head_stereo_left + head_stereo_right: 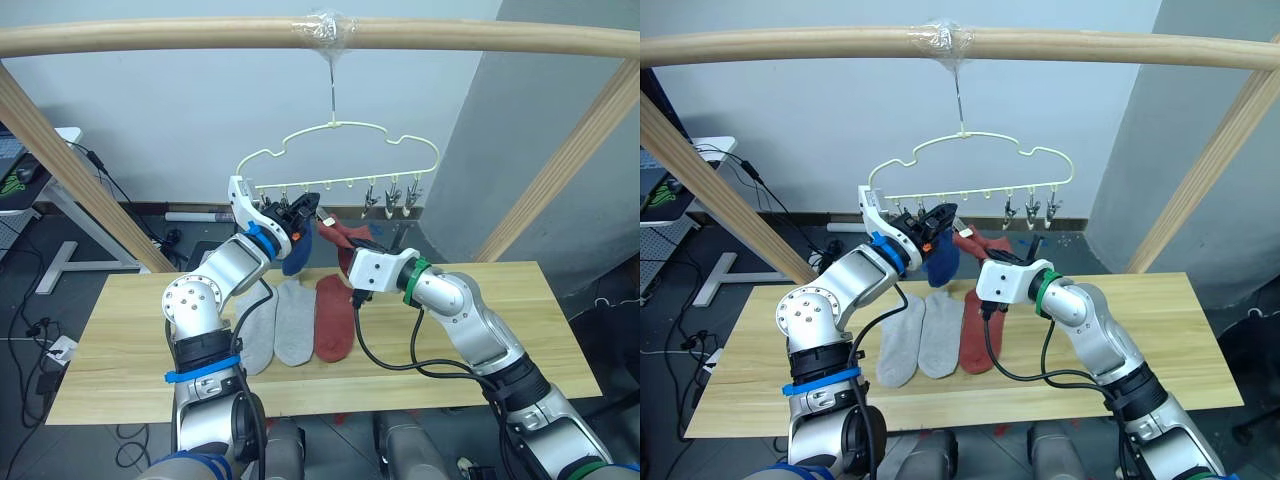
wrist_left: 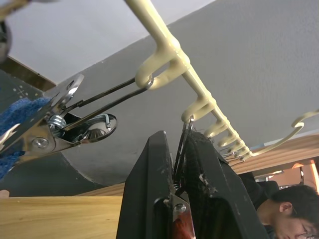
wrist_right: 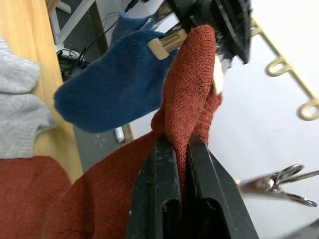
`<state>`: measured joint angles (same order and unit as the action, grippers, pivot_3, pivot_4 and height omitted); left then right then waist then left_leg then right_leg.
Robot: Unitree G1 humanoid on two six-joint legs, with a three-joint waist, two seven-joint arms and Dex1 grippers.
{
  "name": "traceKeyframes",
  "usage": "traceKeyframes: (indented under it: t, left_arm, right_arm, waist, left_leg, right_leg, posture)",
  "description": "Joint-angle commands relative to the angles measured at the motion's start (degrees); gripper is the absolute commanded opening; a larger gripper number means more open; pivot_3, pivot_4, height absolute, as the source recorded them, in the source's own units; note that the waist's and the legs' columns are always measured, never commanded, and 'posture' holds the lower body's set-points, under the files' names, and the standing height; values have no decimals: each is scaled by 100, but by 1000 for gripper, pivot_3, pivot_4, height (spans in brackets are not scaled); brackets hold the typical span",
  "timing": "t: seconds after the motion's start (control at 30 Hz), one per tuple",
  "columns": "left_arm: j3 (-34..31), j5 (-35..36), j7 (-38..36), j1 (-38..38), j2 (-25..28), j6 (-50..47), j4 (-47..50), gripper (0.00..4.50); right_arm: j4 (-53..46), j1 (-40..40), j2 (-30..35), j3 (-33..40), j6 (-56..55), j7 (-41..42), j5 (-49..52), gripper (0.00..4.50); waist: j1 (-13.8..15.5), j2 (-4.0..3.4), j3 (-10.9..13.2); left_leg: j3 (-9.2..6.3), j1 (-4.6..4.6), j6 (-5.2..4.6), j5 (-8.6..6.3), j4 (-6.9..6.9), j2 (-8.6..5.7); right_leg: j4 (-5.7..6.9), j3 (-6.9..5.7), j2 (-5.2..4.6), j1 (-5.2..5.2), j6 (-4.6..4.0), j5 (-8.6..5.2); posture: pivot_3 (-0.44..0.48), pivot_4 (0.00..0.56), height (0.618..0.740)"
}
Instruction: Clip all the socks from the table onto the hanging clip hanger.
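Two blue socks already hang from the clip hanger. The left gripper squeezes a clip on its lower bar, jaws clenched on it, while the right gripper grasps a red sock just below. Its cuff seems to reach the clip. Next: release the clip onto it. Three socks lie on the table below.

Pale-yellow clip hanger, light-wood table, grey socks, rust-red sock, blue socks
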<state>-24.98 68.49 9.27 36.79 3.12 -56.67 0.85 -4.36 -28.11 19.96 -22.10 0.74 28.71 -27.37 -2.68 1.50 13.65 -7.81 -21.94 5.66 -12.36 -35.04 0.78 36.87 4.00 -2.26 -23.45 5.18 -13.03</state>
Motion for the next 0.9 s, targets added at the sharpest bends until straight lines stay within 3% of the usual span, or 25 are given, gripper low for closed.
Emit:
traceKeyframes:
  t: [0.03, 0.2, 0.37, 0.5, 0.6, 0.67, 0.83, 0.9]
  left_arm:
    - [99, -21, -57, -51, 68, 120, 112, 92]
    - [98, 118, -114, -72, 138, 174, 178, 1756]
    - [60, 351, -34, -90, 177, 125, 252, 3147]
    - [2, 1102, 35, -269, 397, -179, 587, 4349]
    - [27, 1830, 25, -561, 786, -487, 796, 4467]
    - [160, 1907, -87, -734, 1166, -648, 918, 4467]
    - [818, 1093, -1127, -1582, 2520, -951, 1911, 4500]
    - [1144, 345, -1721, -1957, 3039, -632, 2370, 4500]
  right_arm:
    - [-99, -137, -57, -3, -102, -40, 1, 25]
    - [-70, -121, -56, 17, -113, -30, 9, 0]
    - [-2, -110, -39, 53, -145, -34, 55, 0]
    - [122, -123, -96, 109, -125, -59, 156, 0]
    - [272, -100, -287, 204, -2, -71, 411, 0]
    - [344, -75, -415, 273, 109, -18, 612, 0]
    - [442, 75, -665, 536, 515, 93, 1226, 1496]
    - [424, 206, -639, 617, 654, 140, 1348, 2212]
  waist:
    - [0, 0, 0]
    - [4, 0, 0]
    - [39, 2, 1]
    - [45, 4, 3]
    - [39, 4, 3]
    - [42, 4, 3]
    - [76, 8, 5]
    - [104, 8, 5]
  left_leg:
    - [0, 0, 0, 0, 0, 0]
    - [0, -2, 0, 0, 1, 0]
    - [-1, -7, 0, 0, 2, 0]
    - [0, -8, 0, 0, 5, 0]
    - [-1, -6, 0, 0, 9, 2]
    - [-1, -7, 0, 0, 11, 3]
    - [-1, -9, -1, -1, 13, 1]
    - [-2, -11, -1, -1, 14, 2]
  right_leg:
    - [0, 0, 0, 0, 0, 0]
    - [0, 0, 0, -3, 0, 0]
    - [-2, 0, 0, -7, 0, 0]
    - [-2, 0, 0, -9, -1, -1]
    - [-1, 0, 0, -11, -3, -2]
    - [1, 0, 0, -14, -4, -3]
    - [0, 0, 0, -16, -11, -6]
    - [0, 0, 0, -17, -40, -22]
  posture:
    - [24, 192, 740]
    - [24, 192, 740]
    - [34, 196, 740]
    - [42, 197, 740]
    - [42, 197, 740]
    - [50, 197, 740]
    - [75, 199, 740]
    - [82, 200, 740]
